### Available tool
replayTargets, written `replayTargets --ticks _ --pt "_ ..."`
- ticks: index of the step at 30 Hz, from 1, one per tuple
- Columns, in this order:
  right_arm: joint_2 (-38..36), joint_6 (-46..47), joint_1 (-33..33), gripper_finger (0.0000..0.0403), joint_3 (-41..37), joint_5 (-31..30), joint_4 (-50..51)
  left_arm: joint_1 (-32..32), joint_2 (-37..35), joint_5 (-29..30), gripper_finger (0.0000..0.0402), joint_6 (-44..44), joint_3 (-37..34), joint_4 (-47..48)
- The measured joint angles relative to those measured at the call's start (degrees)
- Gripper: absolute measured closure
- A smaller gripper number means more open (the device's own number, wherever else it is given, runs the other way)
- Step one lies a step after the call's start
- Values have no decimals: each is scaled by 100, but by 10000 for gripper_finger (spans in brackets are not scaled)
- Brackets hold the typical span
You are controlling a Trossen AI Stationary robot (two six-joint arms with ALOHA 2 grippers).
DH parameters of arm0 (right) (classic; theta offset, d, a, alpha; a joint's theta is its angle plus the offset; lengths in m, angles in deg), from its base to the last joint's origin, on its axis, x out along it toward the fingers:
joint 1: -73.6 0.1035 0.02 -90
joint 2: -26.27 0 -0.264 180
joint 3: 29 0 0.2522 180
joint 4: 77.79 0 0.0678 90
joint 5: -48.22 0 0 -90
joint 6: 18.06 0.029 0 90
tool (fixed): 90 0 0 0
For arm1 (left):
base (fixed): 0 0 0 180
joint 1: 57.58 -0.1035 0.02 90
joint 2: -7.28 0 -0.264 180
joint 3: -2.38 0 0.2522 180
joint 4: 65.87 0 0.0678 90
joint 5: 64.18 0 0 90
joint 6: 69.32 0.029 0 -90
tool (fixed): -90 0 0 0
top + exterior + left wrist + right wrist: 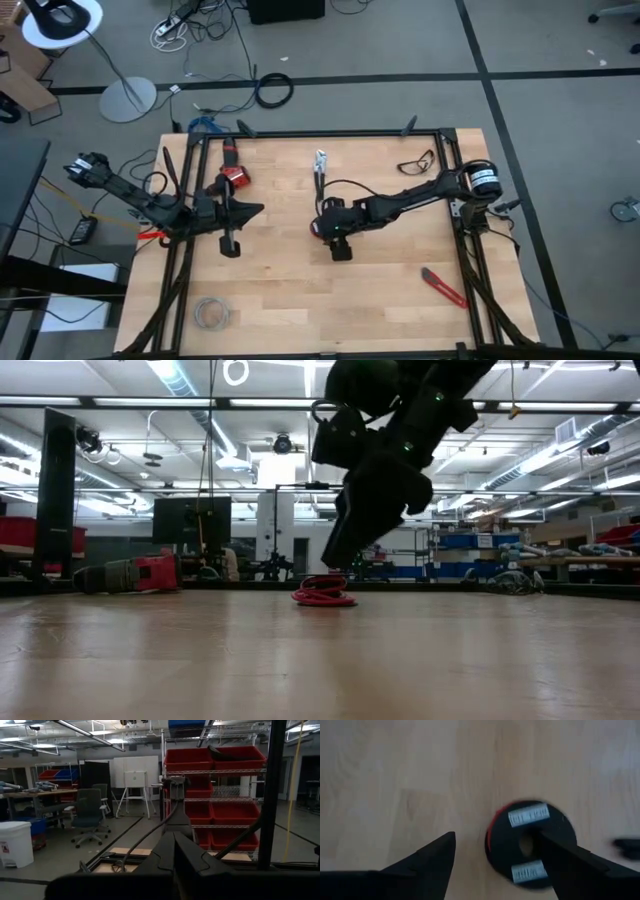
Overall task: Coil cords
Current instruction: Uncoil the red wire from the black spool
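Cord (323,594) is seen lying coiled in a small red heap at mid-table, directly under the right gripper (495,852), whose jaws are spread wide and hold nothing. In the wrist view a black disc (530,842) with 2 pale labels covers most of the coil (what it is cannot be told). Any lift is best made straight up, so the loops are not snagged. The left gripper (232,211) is parked shut at the table's left.

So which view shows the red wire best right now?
The low view: the red wire lies coiled on the table under the open right gripper. The high view shows only a red sliver beside that gripper; the right wrist view a red edge under a black disc; the left wrist view nothing.
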Motion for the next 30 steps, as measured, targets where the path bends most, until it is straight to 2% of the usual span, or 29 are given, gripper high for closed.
replayTargets --ticks 17,23,30 --pt "356 -202 58 145 -7 -210 -124 0 -2 63 394 18 -2 22" --pt "388 -221 56 176 -6 -247 -149 0 -2 79 394 18 -4 42" --pt "393 -226 49 239 -6 -247 -205 0 -2 122 394 18 -6 124"
